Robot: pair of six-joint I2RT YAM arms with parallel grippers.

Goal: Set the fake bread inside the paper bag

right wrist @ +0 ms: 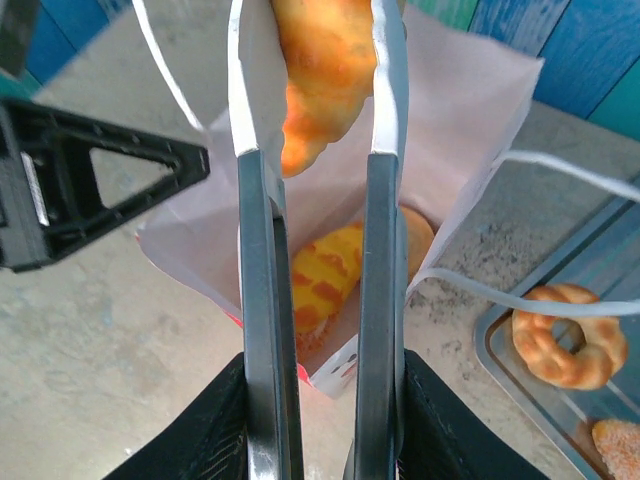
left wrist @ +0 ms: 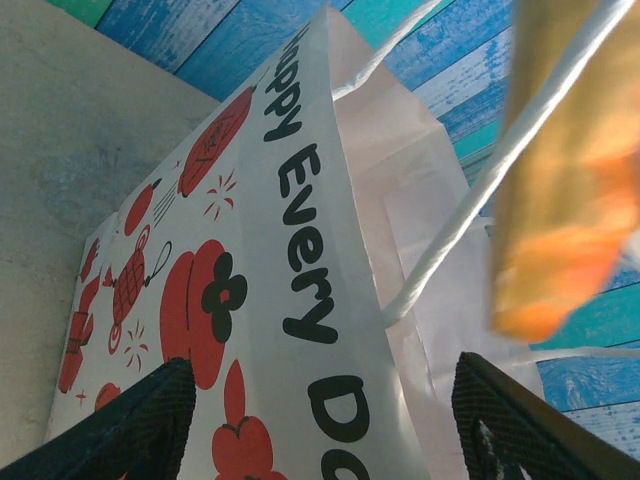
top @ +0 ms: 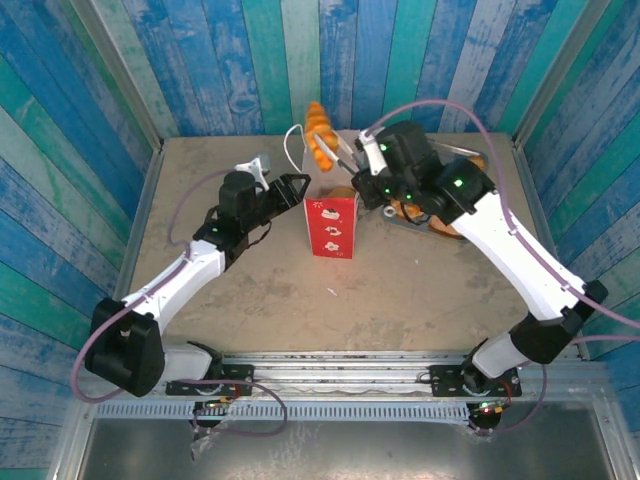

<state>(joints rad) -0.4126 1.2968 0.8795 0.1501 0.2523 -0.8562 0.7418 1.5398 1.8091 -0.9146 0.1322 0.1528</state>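
Right fingers (right wrist: 205, 430) clamp tongs (right wrist: 260, 300) holding striped roll (right wrist: 325, 60) upright over paper bag (right wrist: 460, 120); left fingers (left wrist: 130, 430) apart.

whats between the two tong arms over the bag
A striped golden roll, pinched between the metal tongs above the open paper bag; the right wrist view shows it.
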